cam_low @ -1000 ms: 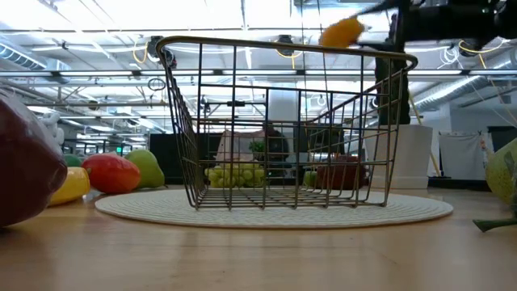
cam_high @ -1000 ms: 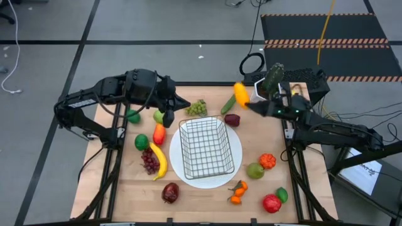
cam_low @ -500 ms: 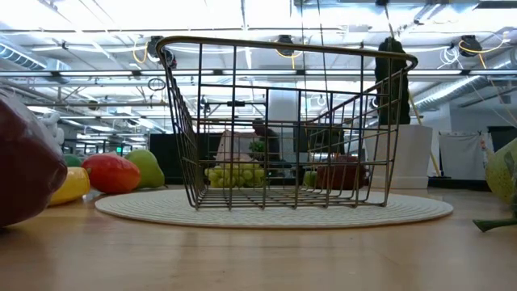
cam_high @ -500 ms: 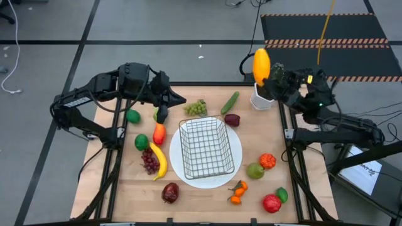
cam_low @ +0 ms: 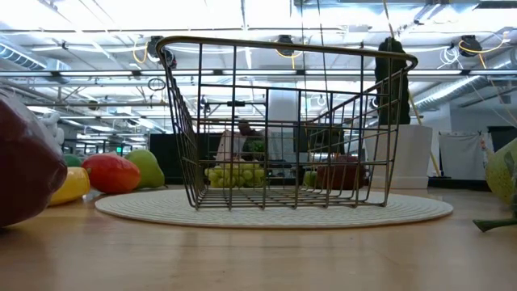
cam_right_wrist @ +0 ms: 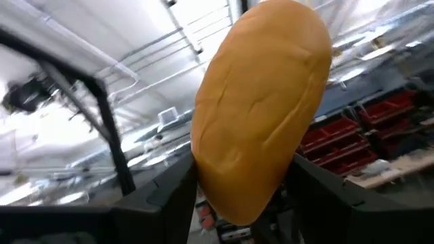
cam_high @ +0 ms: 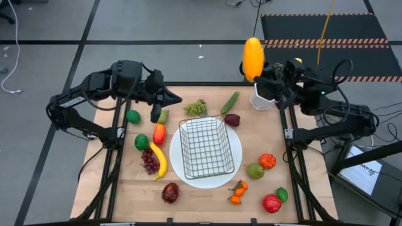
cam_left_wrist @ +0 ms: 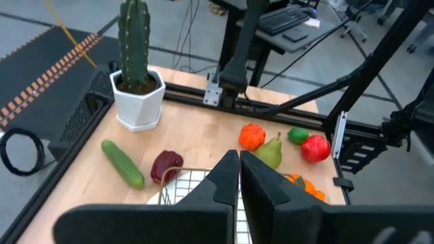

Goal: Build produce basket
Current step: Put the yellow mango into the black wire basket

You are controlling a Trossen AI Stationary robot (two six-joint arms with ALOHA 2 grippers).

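Orange pepper (cam_high: pixel 253 58) clamped in right gripper (cam_high: pixel 259 70), raised high.
Basket (cam_high: pixel 205 149) well below; left gripper (cam_high: pixel 177 98) pressed together, hovering beside it.

A smooth, matt orange-yellow plastic pepper (cam_right_wrist: pixel 261 108) is clamped in the matt black right end effector (cam_high: pixel 264 74). Below the shut left end effector (cam_left_wrist: pixel 239 177), pale wood grain shows on the worktop (cam_high: pixel 125 188). The thin dark wire-mesh basket (cam_low: pixel 283 121) looks metallic, set on a matt round white plate (cam_low: pixel 275 208).
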